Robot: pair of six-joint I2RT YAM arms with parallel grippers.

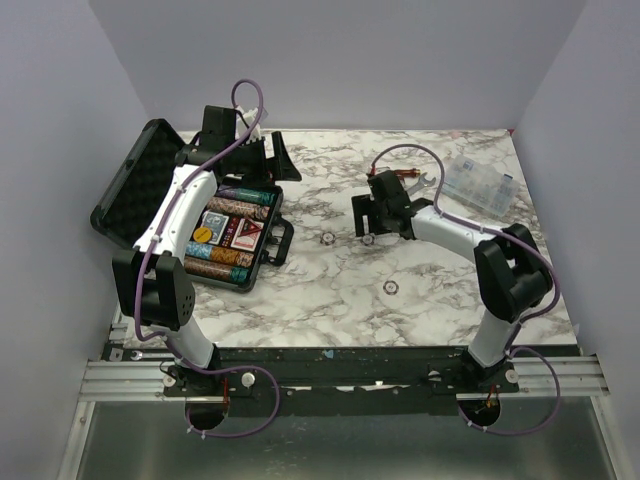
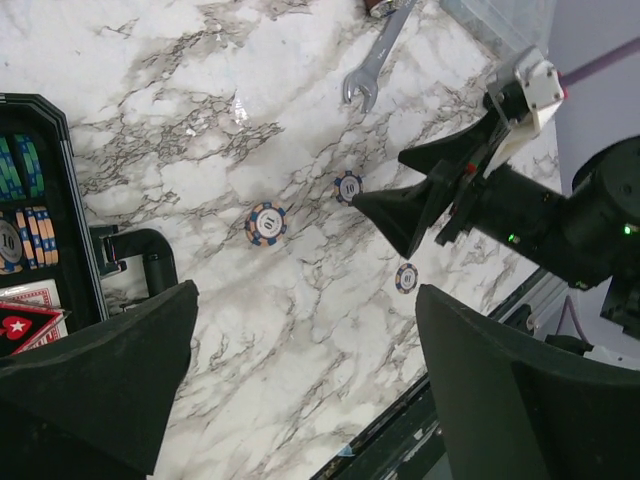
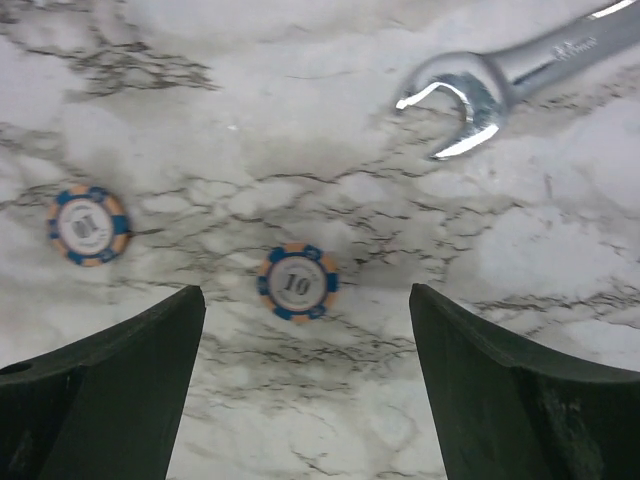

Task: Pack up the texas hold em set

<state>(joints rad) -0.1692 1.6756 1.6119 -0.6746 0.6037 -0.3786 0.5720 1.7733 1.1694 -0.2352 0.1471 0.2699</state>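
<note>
Three loose poker chips are noted lying flat near the middle of the tabletop (image 1: 320,300). They are well apart from the open briefcase (image 1: 135,190), which is set along the left edge with its lid thrown back toward the far-left corner. Rows of chips and the card decks are seen seated in its foam.

The right gripper (image 3: 306,325) is found spread wide, with nothing held, above the target chip (image 3: 297,282), which is marked 10. That chip is framed just ahead of the gap and roughly centred between the two fingers. Being a flat round disc, it offers no long axis, and only its thin rim is available to the fingers. A straight descent with one finger to either side is judged to be what the pick-up requires.

A second chip (image 3: 88,224) lies near the target chip, on the side toward the left edge. A third chip (image 1: 390,287) lies closer to the near edge. The wrench (image 3: 500,85) lies beyond the target chip toward the far edge, apart from it.

The left gripper (image 2: 305,330) is likewise spread and empty, and is held near the briefcase's far-right corner. The right arm is judged plainly the nearer to the target chip. Once lifted, the chip must be carried toward the left edge to reach the briefcase.
</note>
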